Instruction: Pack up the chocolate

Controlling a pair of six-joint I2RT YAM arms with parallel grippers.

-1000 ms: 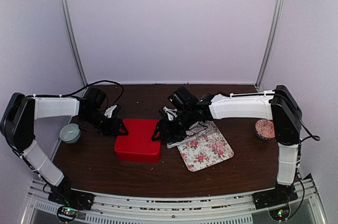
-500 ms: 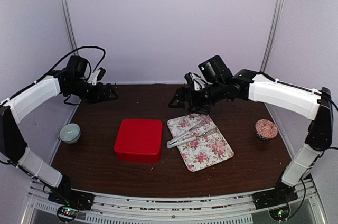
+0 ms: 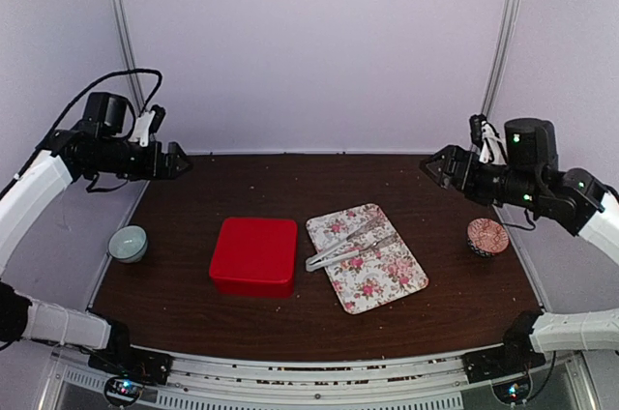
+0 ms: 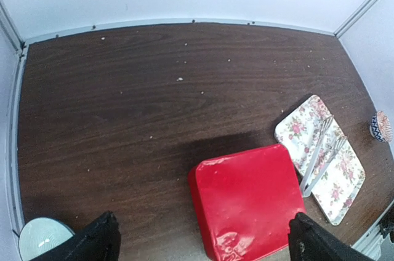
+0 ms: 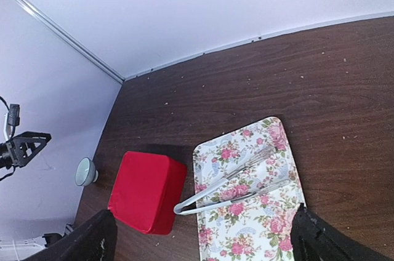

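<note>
no chocolate is seen in any view; it is judged to be inside the red box [image 3: 253,253], which is shut at the centre of the table [image 3: 290,188], though this cannot be confirmed. at 3 o'clock of the box, just beside it, a floral tray [image 3: 392,284] is laid, and only the tongs [image 3: 348,244] are carried on it. a pale bowl [image 3: 128,243] is set at 9 o'clock, and a patterned dish [image 3: 486,236] at 3 o'clock beyond the tray. the left claw [image 3: 182,161] is held high at 10 o'clock and the right claw [image 3: 430,166] at 2 o'clock; both are spread wide and nothing is gripped. if the box is not fully closed, it could be knocked open by a low arm sweep and pieces spilled. a piece left outside could be missed, since the contents are hidden.
</note>
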